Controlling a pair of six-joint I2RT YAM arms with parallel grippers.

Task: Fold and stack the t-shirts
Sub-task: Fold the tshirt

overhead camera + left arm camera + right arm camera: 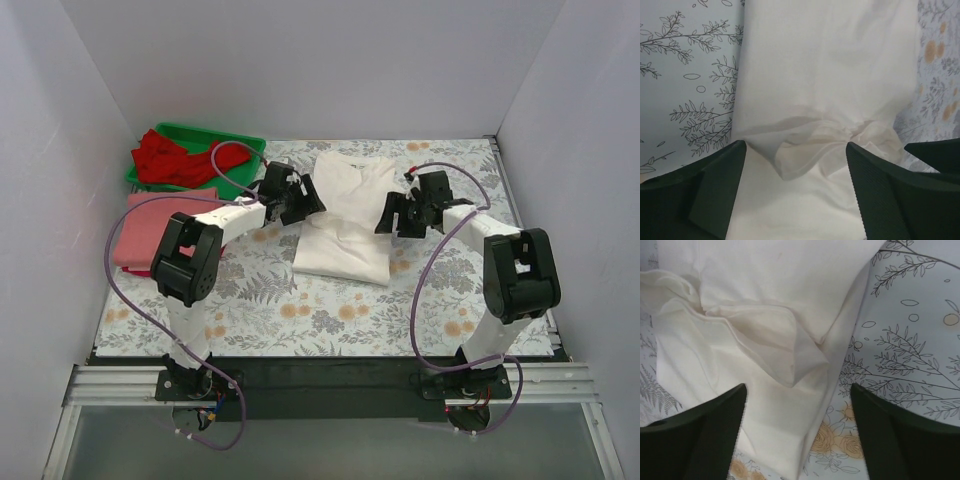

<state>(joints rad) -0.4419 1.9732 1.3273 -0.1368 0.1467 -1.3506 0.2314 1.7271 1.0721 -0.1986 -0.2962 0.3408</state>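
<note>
A cream-white t-shirt (pixel 345 215) lies partly folded in the middle of the floral cloth, its print hidden. My left gripper (pixel 303 203) hovers at its left edge, open, with a loose sleeve fold of the shirt (pixel 825 65) lying between and below the fingers (pixel 715 190). At the shirt's right edge my right gripper (pixel 390 215) is open too, over a bunched fold and the shirt's (pixel 765 290) side edge. Neither grips cloth. A salmon-pink t-shirt (pixel 150 225) lies folded at the left. Red t-shirts (pixel 165 160) are heaped in the tray.
The green plastic tray (pixel 235 142) sits at the back left, next to the pink shirt. White walls close in the left, back and right sides. Floral tablecloth (pixel 330 315) shows in front of the cream shirt.
</note>
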